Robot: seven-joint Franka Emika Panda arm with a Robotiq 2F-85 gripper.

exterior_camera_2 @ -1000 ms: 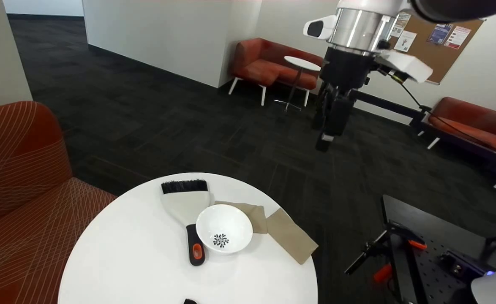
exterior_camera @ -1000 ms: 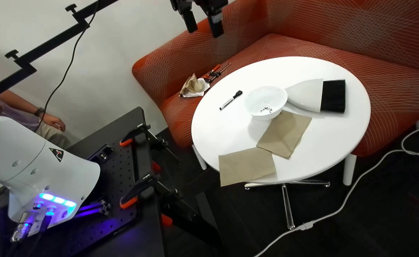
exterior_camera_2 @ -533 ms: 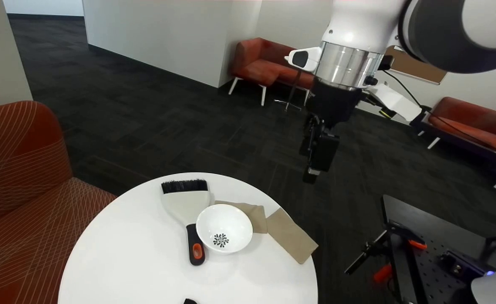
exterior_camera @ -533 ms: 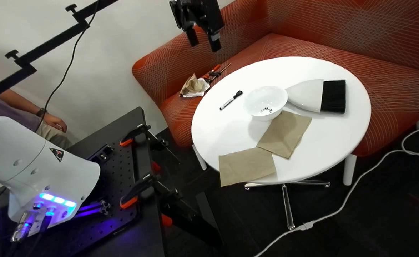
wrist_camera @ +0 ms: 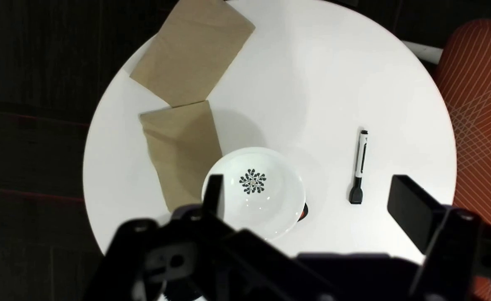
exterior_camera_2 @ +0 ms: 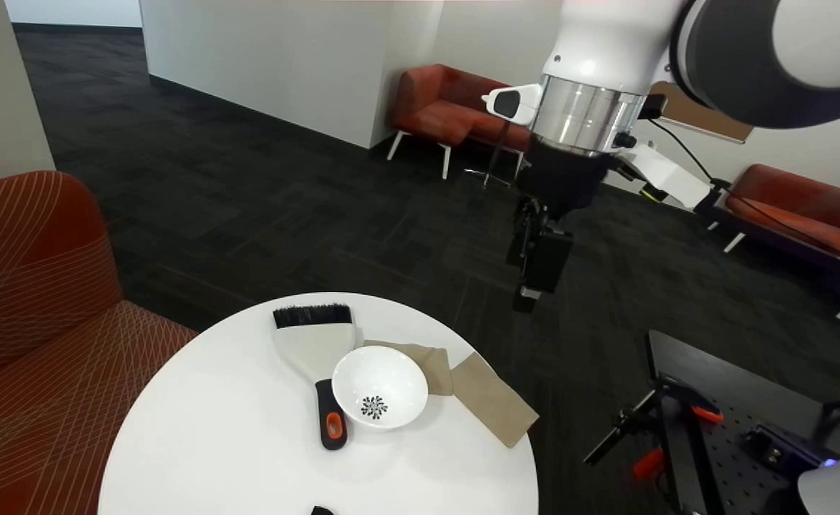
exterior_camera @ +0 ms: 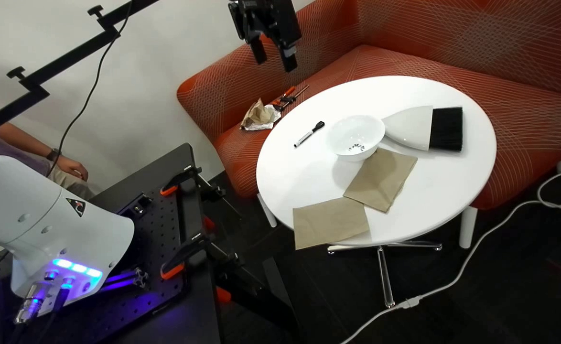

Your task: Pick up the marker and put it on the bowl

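From the left in the wrist view, the bowl (wrist_camera: 262, 200) could be knocked if the gripper (wrist_camera: 312, 202) were lowered off-centre; to the bowl's right, the marker (wrist_camera: 359, 167), lying on the table (wrist_camera: 333, 79), might be rolled by a poorly aligned grasp. The fingers (wrist_camera: 215, 193) are spread wide, with nothing held or touched.

Black-and-white marker (wrist_camera: 360, 166) lying flat, near white bowl (wrist_camera: 260, 201), perhaps tilted
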